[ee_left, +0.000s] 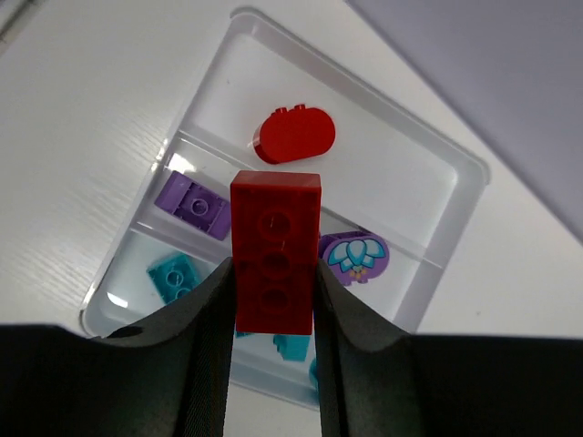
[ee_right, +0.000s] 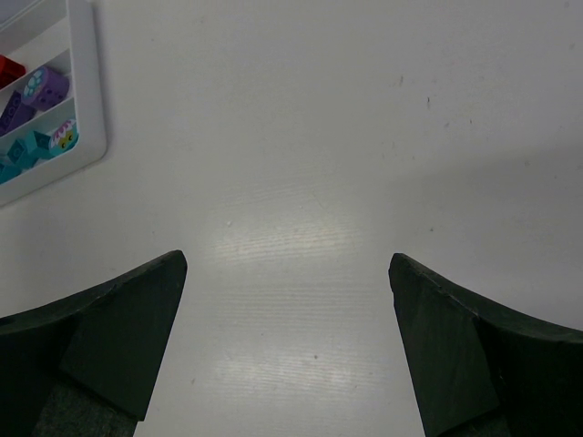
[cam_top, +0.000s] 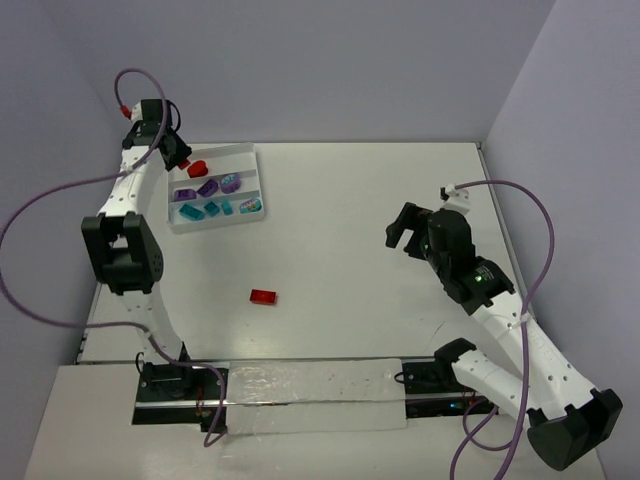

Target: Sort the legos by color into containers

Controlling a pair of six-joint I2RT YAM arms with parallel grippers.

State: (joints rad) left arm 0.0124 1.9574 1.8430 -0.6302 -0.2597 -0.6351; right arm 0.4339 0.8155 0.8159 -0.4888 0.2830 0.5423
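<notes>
My left gripper [ee_left: 273, 305] is shut on a red studded brick [ee_left: 275, 248] and holds it above the white ribbed tray [ee_left: 460, 187]. In the top view this gripper [cam_top: 180, 158] hangs over the tray's [cam_top: 240, 157] far left corner. A red rounded piece [ee_left: 294, 137] lies in the far compartment. A purple brick [ee_left: 192, 203] and a purple flower piece [ee_left: 355, 257] lie in the middle one, teal bricks [ee_left: 173, 276] in the near one. Another red brick [cam_top: 264, 296] lies on the table. My right gripper [cam_top: 405, 228] is open and empty over bare table [ee_right: 287, 262].
A long clear strip [cam_top: 300, 385] with black clamps lies along the near edge between the arm bases. The tray's corner [ee_right: 86, 109] shows at the top left of the right wrist view. Grey walls close in the back and sides.
</notes>
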